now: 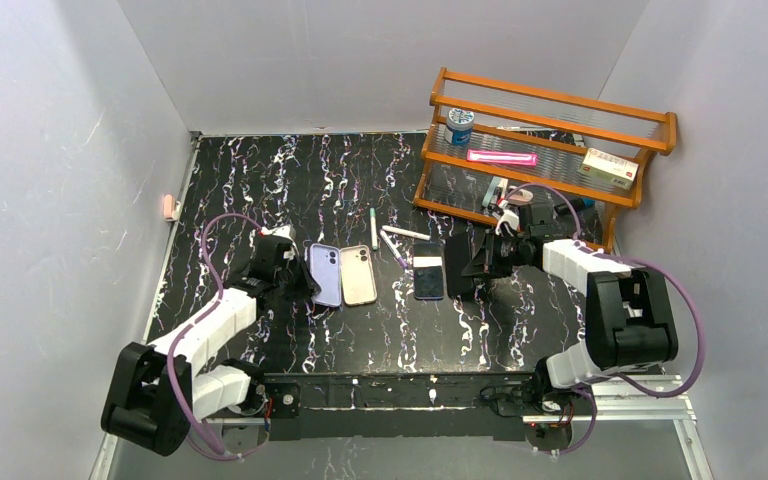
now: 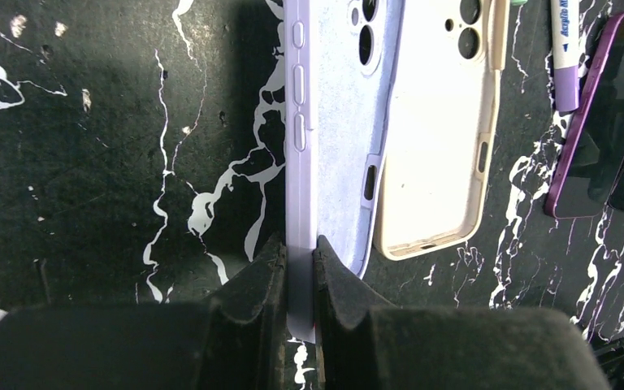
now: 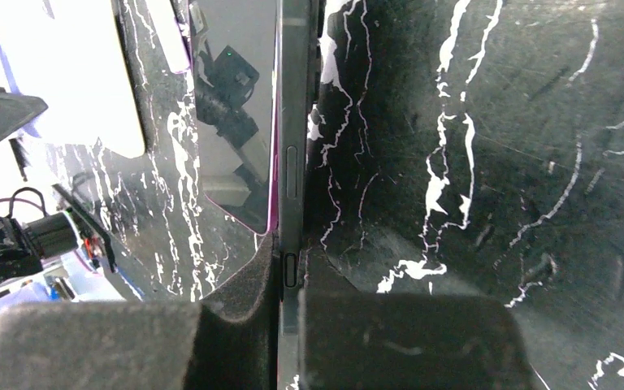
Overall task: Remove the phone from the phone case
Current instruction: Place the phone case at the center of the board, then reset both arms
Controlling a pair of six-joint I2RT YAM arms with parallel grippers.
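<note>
A phone point(image 1: 428, 270) with a purple rim lies screen up at mid-table; it also shows in the right wrist view point(image 3: 231, 114). My right gripper point(image 1: 467, 265) is shut on the side wall of a dark grey case point(image 3: 293, 146) right against the phone's right edge. The phone lies outside that case. My left gripper point(image 1: 300, 280) is shut on the left side wall of an empty lavender case point(image 2: 337, 122) lying inside up. An empty cream case point(image 2: 443, 138) lies just right of it.
Pens point(image 1: 373, 228) and a purple marker point(image 2: 566, 57) lie behind the cases. An orange wooden rack point(image 1: 550, 150) with a tin, a pink item and a box stands at the back right. Grey walls close in the table.
</note>
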